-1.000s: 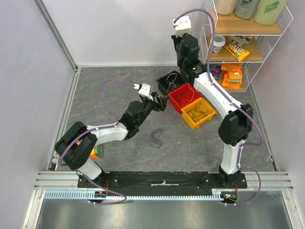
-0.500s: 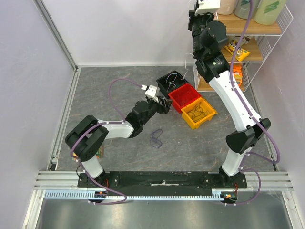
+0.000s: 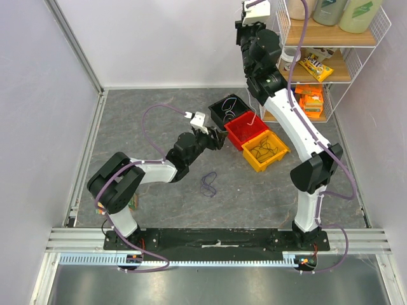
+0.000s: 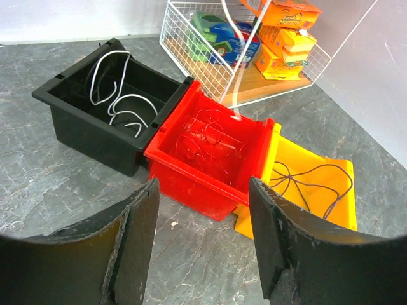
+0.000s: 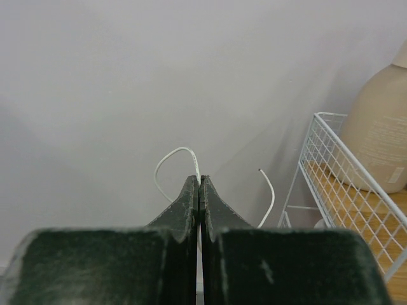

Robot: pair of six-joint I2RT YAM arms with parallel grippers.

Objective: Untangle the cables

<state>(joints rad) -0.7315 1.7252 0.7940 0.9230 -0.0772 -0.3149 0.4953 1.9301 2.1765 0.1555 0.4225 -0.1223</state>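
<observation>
I saw the right arm [image 3: 289, 121] standing high beside the wire shelf [image 3: 365, 57]; the right jaws were clenched on a white cable [image 5: 196, 164], which looped out just above the pinch; how much of it sat between them I could not see. In the left wrist view what looked like the same cable dangled over the red bin [image 4: 210, 162], its upper part running out of the frame. The red cables [image 4: 205, 136] inside barely stood out from the plastic, so I could not count them. The black bin [image 4: 82, 124] held a second white cable [image 4: 133, 96]; the yellow bin [image 4: 331, 203], its near side hidden behind a finger [image 4: 273, 229], held a dark cable [image 4: 305, 171]. The left jaws hung released just short of the bins, nothing between them. One dark purple cable [image 3: 208, 184] lay alone on the counter [image 3: 146, 121], well apart from the bins.
</observation>
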